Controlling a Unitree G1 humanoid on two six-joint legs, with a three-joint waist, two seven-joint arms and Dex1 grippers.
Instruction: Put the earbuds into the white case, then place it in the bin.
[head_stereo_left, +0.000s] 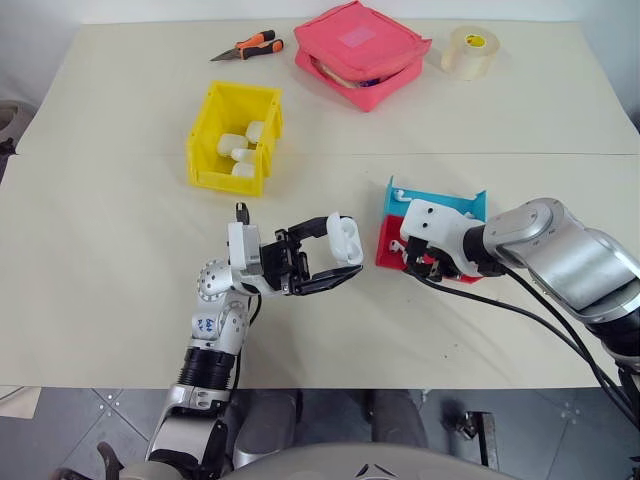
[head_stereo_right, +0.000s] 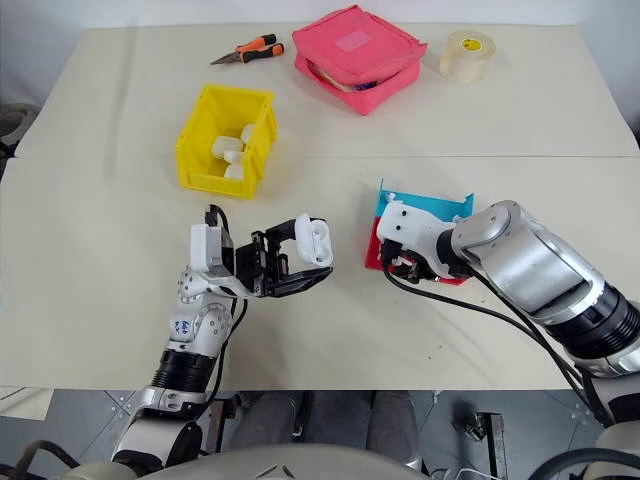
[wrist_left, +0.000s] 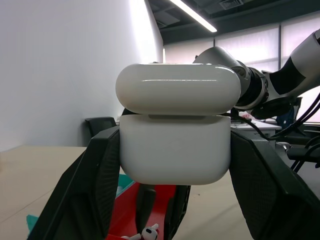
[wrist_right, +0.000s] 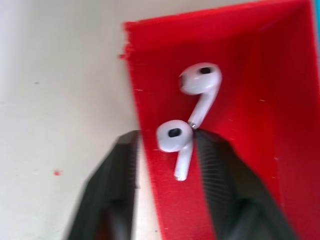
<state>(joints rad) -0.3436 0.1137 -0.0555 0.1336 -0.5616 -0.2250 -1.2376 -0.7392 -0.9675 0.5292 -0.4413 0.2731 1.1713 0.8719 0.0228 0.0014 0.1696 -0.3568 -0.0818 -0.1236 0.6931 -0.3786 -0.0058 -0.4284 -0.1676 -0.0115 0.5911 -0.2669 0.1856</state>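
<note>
The left gripper (head_stereo_left: 335, 262) is clamped on the white case (head_stereo_left: 344, 240), lid up, above the table. Farther right, the right gripper (wrist_right: 167, 150) straddles one of the earbuds (wrist_right: 176, 142) in the red tray (wrist_right: 240, 75), jaws partly apart. Tiny, glossy, slippery: pinch its stem gently.

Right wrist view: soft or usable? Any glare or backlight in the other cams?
Right wrist view: slightly blurred, black fingers smeared at the edges, the earbuds readable in the red tray. Left wrist view: the white case sharp and close, ceiling light strips behind it blown out. Head views: even light, soft shadows on the table, no strong glare.
</note>
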